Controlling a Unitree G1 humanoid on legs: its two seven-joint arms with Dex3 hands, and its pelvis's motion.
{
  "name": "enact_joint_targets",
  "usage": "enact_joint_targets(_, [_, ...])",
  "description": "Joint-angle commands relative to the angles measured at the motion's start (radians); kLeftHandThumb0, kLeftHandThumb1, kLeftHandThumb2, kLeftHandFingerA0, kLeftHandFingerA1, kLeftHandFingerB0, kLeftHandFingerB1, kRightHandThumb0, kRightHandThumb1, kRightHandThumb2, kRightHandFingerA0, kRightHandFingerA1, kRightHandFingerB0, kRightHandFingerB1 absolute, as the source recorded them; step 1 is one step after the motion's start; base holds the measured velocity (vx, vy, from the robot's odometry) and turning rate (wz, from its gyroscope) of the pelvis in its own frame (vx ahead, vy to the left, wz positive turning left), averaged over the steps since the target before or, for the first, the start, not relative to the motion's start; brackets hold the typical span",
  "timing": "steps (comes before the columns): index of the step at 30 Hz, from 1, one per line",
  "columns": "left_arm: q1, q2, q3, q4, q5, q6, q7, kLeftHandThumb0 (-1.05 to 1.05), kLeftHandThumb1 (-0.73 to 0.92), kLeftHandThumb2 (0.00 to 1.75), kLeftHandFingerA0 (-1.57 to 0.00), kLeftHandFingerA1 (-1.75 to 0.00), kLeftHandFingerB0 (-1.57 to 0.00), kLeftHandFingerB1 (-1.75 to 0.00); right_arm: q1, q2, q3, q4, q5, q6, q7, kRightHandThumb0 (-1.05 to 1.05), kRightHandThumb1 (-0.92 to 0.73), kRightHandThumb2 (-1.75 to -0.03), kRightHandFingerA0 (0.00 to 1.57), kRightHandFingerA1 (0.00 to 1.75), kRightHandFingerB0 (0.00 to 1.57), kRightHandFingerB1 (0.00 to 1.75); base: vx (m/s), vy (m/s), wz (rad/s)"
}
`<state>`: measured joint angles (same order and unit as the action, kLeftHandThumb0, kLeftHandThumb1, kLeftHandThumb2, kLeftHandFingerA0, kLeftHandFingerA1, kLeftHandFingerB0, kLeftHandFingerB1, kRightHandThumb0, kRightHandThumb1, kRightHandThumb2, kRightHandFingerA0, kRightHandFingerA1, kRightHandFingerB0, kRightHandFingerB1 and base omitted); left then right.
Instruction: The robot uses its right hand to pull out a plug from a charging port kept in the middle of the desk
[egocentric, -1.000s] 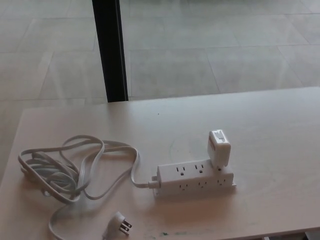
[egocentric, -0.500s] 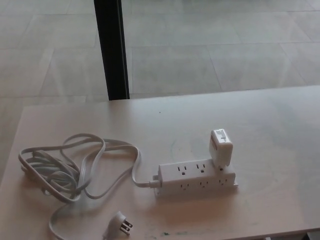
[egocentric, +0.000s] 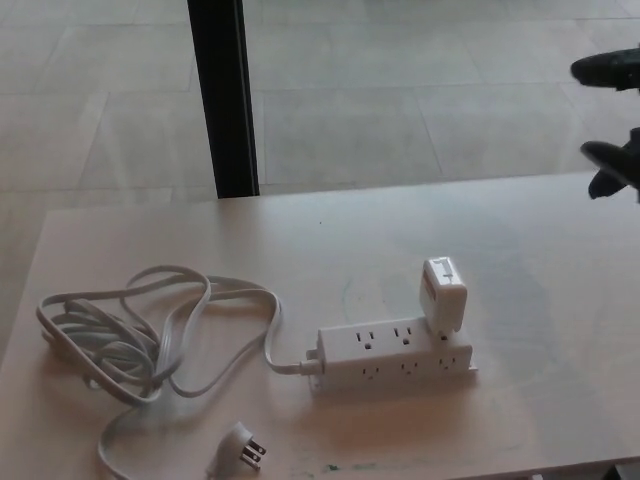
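Plug (egocentric: 442, 294) looks light, rigid; pinch its sides. Right hand (egocentric: 612, 120), far right, fingers apart, holds nothing.

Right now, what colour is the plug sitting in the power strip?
White, like the power strip; the plug shows in the head view.
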<state>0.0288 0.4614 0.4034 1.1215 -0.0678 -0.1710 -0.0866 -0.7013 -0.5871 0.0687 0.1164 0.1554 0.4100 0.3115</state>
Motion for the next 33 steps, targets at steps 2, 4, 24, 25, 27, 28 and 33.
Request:
enact_joint_targets(2, [-0.001, 0.018, 0.007, 0.019, -0.027, -0.033, -0.019, -0.62, 0.69, 0.61, -0.79, -0.64, -0.72, -0.58, -0.038, 0.033, 0.131, 0.045, -0.142, 0.035, 0.016, -0.69, -0.41, -0.82, 1.03, 1.16, 0.42, 0.51, 0.0, 0.0, 0.0])
enact_joint_targets(4, [-0.002, 0.021, -0.005, 0.022, -0.014, -0.038, -0.005, -0.63, 0.7, 0.61, -0.78, -0.6, -0.71, -0.55, -0.051, 0.018, 0.239, 0.068, -0.251, -0.046, 0.026, -0.67, -0.55, -0.57, 0.82, 1.18, 0.46, 0.4, 0.0, 0.0, 0.0])
enact_joint_targets(24, [0.005, 0.021, -0.009, 0.013, -0.026, -0.034, -0.007, -0.63, 0.69, 0.62, -0.81, -0.67, -0.72, -0.57, -0.126, 0.039, 0.474, 0.167, -0.442, -0.118, 0.061, -0.69, -0.57, -0.58, 0.79, 1.04, 0.43, 0.37, 0.0, 0.0, 0.0])
enact_joint_targets(25, [0.003, 0.021, -0.007, 0.013, -0.029, -0.03, -0.006, -0.62, 0.7, 0.61, -0.78, -0.62, -0.71, -0.54, -0.126, 0.045, 0.481, 0.17, -0.452, -0.122, 0.062, -0.7, -0.57, -0.58, 0.77, 1.19, 0.43, 0.36, 0.0, 0.0, 0.0])
enact_joint_targets(27, [0.001, 0.022, -0.017, 0.017, -0.02, -0.034, -0.008, -0.62, 0.7, 0.61, -0.78, -0.61, -0.7, -0.53, -0.133, 0.064, 0.494, 0.191, -0.465, -0.126, 0.069, -0.7, -0.45, -0.89, 0.73, 1.2, 0.27, 0.47, 0.0, 0.0, 0.0])
enact_joint_targets(28, [-0.001, 0.022, -0.016, 0.02, -0.022, -0.033, -0.009, -0.62, 0.7, 0.61, -0.78, -0.61, -0.7, -0.53, -0.139, 0.076, 0.502, 0.203, -0.474, -0.127, 0.071, -0.7, -0.45, -0.89, 0.73, 1.2, 0.27, 0.47, 0.0, 0.0, 0.0])
enact_joint_targets(33, [-0.007, 0.024, -0.011, 0.019, -0.033, -0.038, -0.019, -0.63, 0.69, 0.61, -0.77, -0.62, -0.72, -0.58, -0.156, 0.095, 0.525, 0.233, -0.526, -0.148, 0.084, -0.74, -0.46, -0.84, 0.66, 0.94, 0.3, 0.47, 0.0, 0.0, 0.0])
